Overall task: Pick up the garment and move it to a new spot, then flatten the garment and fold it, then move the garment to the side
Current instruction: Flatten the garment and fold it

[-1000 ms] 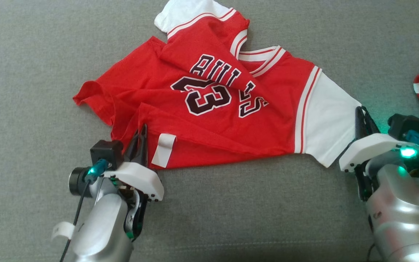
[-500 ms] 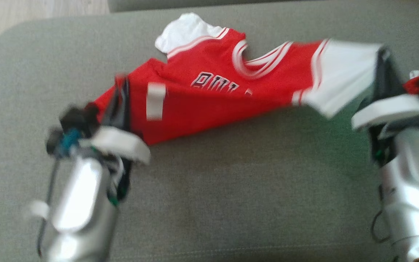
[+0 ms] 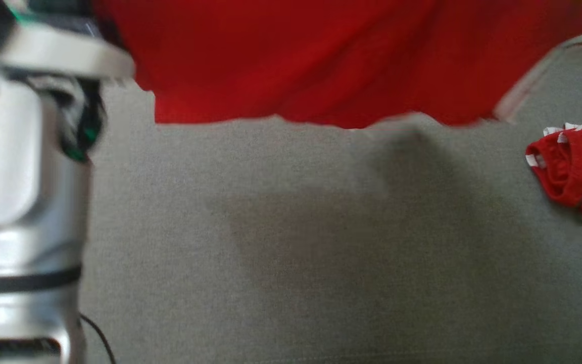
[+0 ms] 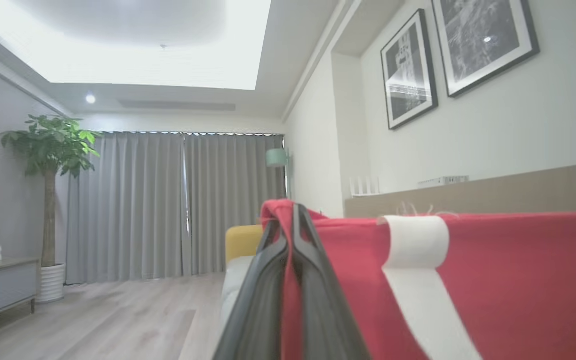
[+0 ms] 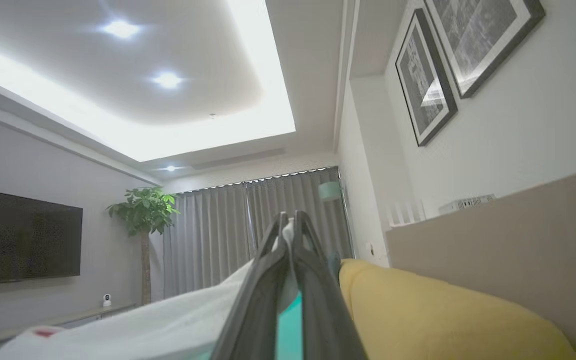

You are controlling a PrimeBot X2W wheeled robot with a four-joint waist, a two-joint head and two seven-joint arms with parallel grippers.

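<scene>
Left end effector (image 4: pixel 293 212) and right end effector (image 5: pixel 290 220) pinch the red-and-white fabric jersey (image 3: pixel 321 60), now lifted clear of the grey sofa cushion (image 3: pixel 291 253). Pick-up looks complete; relocation comes next.

motion-blurred garment (image 3: pixel 321 60); wrist views sharp

In the head view the red sports jersey (image 3: pixel 321 60) is blurred and cut off by the top edge, and the silver left forearm (image 3: pixel 18 167) is smeared too. The small crumpled red-and-white cloth (image 3: pixel 569 167) runs past the right edge. In the right wrist view the jersey's white sleeve (image 5: pixel 168 320) blurs toward the bottom edge.
</scene>
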